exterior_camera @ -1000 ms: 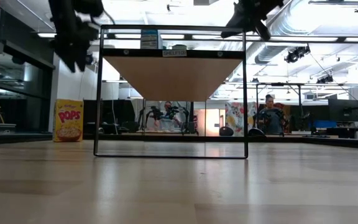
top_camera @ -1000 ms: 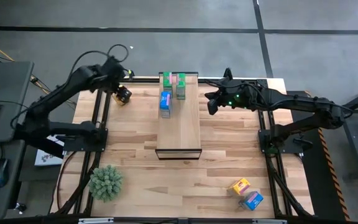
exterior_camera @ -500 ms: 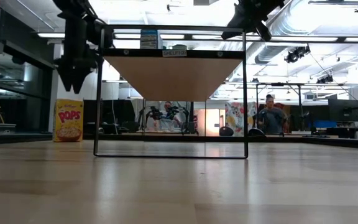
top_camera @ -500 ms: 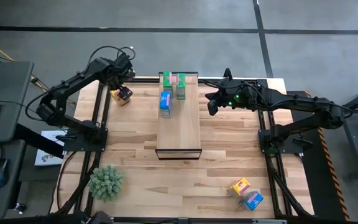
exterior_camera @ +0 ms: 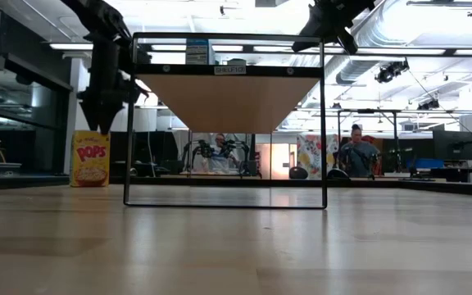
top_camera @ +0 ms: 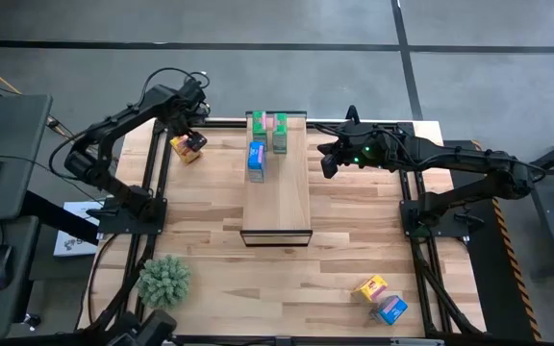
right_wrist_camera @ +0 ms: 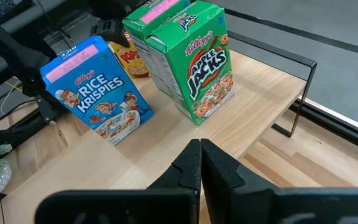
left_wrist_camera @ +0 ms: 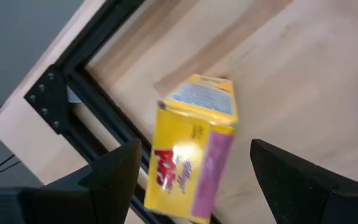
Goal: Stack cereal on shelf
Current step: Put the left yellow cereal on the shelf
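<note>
A yellow cereal box (left_wrist_camera: 194, 149) stands upright on the tabletop at the far left (top_camera: 188, 146). My left gripper (left_wrist_camera: 194, 148) points steeply down with its fingers open, one on either side of the box and apart from it; in the low view it (exterior_camera: 102, 123) hangs just over the box top (exterior_camera: 91, 135). The shelf (top_camera: 282, 207) carries two green boxes (top_camera: 280, 133) and a blue box (top_camera: 256, 159) at its far end. My right gripper (right_wrist_camera: 201, 155) hovers shut beside the shelf's right edge (top_camera: 327, 159), holding nothing.
A yellow-orange box (top_camera: 370, 286) and a blue box (top_camera: 390, 308) lie at the near right. A spiky green plant ball (top_camera: 164, 280) sits at the near left. Black frame rails (left_wrist_camera: 104, 118) run close beside the yellow box at the table's far left.
My left gripper has come down toward the yellow box at the far left, shifting a little toward the shelf and tipping to point more steeply down. The box has stayed in place.
</note>
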### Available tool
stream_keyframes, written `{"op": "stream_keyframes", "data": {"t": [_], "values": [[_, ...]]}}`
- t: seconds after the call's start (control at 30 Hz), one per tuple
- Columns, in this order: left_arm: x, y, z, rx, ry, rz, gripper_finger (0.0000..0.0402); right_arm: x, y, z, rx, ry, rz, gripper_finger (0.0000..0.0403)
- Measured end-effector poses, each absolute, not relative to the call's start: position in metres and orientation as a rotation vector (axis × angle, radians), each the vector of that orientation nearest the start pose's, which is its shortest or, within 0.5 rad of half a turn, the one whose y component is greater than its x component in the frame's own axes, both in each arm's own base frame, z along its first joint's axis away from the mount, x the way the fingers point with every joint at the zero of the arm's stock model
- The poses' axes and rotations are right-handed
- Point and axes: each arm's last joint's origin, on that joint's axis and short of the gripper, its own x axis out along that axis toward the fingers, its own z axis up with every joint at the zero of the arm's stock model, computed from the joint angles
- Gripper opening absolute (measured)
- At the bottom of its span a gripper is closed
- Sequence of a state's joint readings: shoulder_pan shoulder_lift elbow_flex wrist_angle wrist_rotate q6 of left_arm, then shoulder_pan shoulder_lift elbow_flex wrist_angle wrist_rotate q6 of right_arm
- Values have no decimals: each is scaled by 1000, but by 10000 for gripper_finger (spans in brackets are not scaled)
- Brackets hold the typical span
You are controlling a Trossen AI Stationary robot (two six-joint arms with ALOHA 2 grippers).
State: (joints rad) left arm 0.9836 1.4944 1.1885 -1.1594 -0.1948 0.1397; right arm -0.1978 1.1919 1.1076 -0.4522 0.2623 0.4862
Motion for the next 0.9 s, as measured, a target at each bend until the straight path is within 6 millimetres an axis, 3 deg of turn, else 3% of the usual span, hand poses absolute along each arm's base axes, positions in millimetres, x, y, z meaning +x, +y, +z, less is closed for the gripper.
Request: {"op": "stream_keyframes", "data": {"t": [0.63,0.9], "values": [[148,231,219,-597,1651,752,292,247,-58,339,450,413,-593,0],[148,232,216,-622,1651,775,259,247,-58,339,451,412,-597,0]]}}
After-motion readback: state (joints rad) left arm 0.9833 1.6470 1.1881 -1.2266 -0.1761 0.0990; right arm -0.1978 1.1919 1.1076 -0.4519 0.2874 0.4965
